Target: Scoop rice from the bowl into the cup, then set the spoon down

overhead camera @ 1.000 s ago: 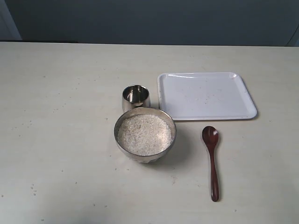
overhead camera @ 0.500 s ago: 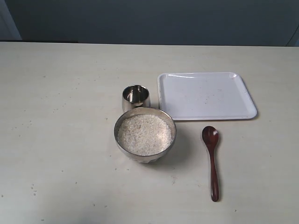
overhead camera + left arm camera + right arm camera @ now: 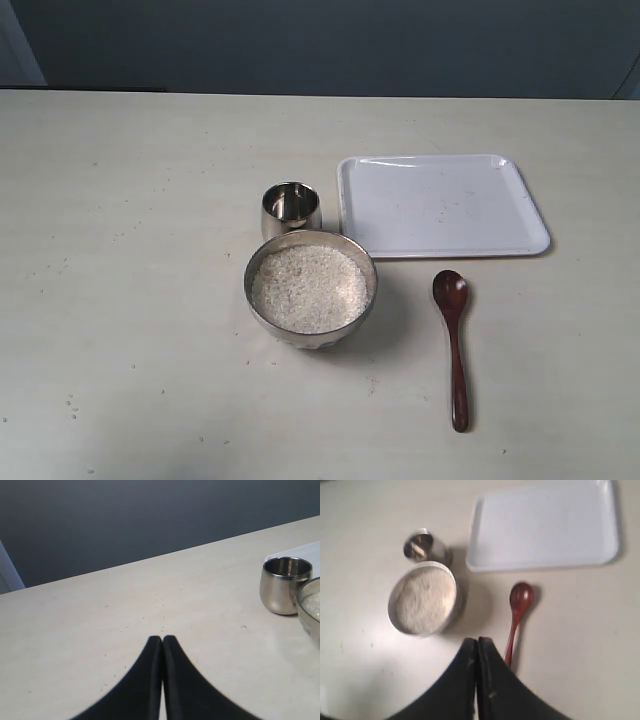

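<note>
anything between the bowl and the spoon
Nothing: the stretch of table between the bowl and the spoon is bare, as the exterior and right wrist views both show.

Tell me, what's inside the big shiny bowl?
White rice fills the bowl almost to its rim. Nothing else shows on top of the grains. The bowl's bottom, and anything buried under the rice, is covered, so that cannot be seen.

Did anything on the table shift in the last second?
Nothing visibly changed. The spoon lies untouched to the right of the bowl, and the cup stands just behind the bowl, exactly as before.
</note>
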Motion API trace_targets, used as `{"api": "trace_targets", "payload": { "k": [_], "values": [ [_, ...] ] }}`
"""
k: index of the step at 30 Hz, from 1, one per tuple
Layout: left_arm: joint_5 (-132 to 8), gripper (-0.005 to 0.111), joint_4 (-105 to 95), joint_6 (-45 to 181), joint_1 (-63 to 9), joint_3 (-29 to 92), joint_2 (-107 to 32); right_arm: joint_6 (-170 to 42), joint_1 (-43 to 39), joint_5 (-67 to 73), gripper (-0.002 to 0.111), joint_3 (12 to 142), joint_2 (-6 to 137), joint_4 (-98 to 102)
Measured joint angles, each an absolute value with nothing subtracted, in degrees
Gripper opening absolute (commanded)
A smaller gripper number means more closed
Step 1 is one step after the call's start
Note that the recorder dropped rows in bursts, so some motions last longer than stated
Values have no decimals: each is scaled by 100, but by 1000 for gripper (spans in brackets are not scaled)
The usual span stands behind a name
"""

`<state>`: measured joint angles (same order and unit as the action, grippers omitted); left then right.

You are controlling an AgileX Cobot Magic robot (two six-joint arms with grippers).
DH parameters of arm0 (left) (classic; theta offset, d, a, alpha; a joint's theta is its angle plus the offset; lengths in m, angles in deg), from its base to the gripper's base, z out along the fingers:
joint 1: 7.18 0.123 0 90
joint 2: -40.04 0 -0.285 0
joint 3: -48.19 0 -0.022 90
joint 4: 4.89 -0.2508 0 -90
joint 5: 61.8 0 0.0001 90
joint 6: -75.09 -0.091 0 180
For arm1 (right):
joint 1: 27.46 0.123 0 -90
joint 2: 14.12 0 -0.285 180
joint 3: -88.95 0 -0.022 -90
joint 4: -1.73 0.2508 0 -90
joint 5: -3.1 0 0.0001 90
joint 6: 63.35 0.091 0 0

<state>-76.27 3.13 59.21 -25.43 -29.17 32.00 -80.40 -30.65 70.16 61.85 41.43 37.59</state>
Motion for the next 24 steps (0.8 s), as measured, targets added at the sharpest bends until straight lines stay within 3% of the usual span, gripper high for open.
{"api": "trace_targets", "payload": {
  "k": [8,17,24],
  "values": [
    [-7627,1,313,5921,-2543,-2917,3200,-7090,-1818,7129,-1,5527,5187,2971],
    [-7627,1,313,5921,-2543,-2917,3200,-4436,259,5592,-1,4912,5593,1880],
    [-7627,1,313,5921,-2543,-2917,3200,-2787,1476,5174,-1,4899,6680,432]
  ]
}}
